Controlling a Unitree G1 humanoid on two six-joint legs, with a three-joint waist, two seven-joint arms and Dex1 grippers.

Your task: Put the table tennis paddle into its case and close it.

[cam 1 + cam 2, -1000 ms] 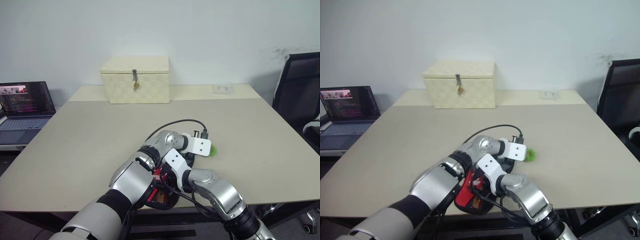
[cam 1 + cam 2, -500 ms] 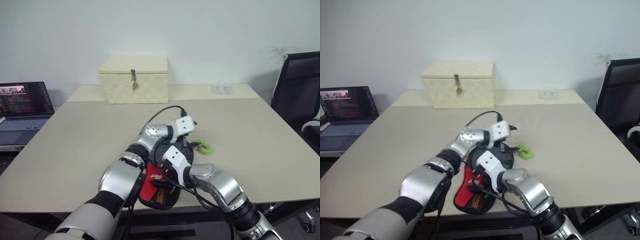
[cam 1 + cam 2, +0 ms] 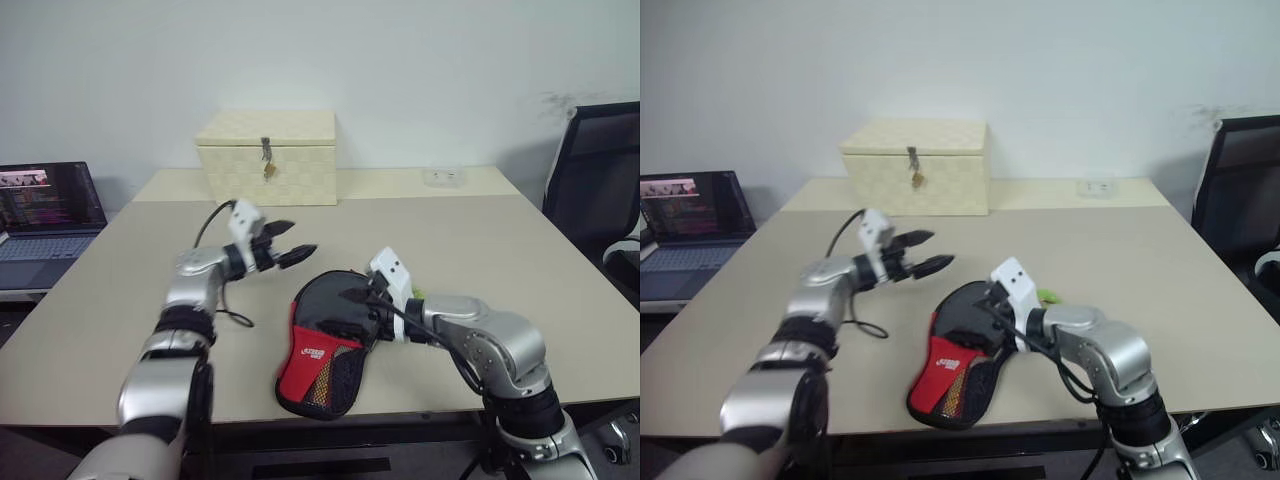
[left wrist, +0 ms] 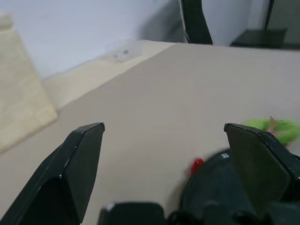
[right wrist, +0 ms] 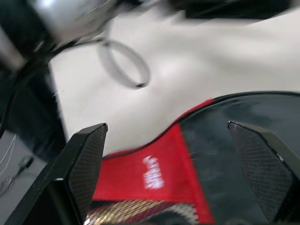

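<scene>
Now both pincers are released: the left pincer (image 3: 290, 244) hangs above the worktop (image 3: 500, 260), the right pincer (image 3: 362, 305) over the case (image 3: 325, 345).

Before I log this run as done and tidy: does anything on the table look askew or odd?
Mostly tidy. The case lies closed but slanted, its red handle end poking past the table's near edge. Its green zipper pull sticks out beside the right pincer. Both pincers are open and empty, the left pincer off to the side.
</scene>
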